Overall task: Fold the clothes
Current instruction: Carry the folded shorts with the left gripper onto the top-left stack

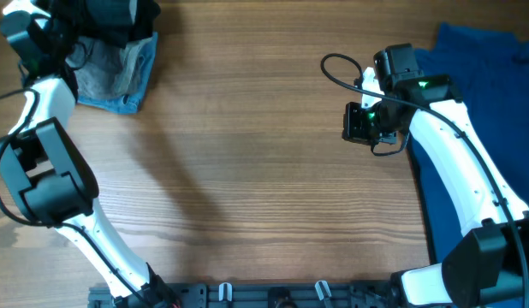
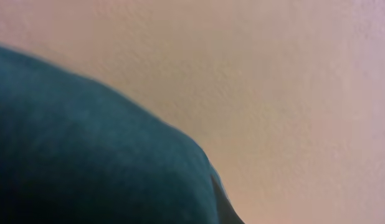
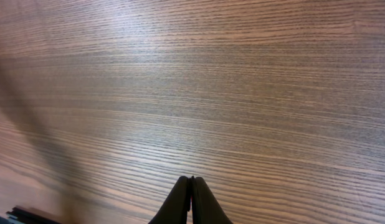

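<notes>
One blue garment [image 1: 496,60] stretches far to near

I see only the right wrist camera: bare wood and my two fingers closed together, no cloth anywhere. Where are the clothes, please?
Observer: A pile of clothes lies at the far left corner of the table, well away from the right gripper.
Operator: Is any cloth nearer to the right arm?
Observer: Yes, a blue cloth is spread on the right side of the table, and that arm passes over it.
Operator: And where is the left arm?
Observer: The left arm ends at the pile. Blurred dark teal fabric fills part of its wrist camera, and its fingers are not visible.
</notes>
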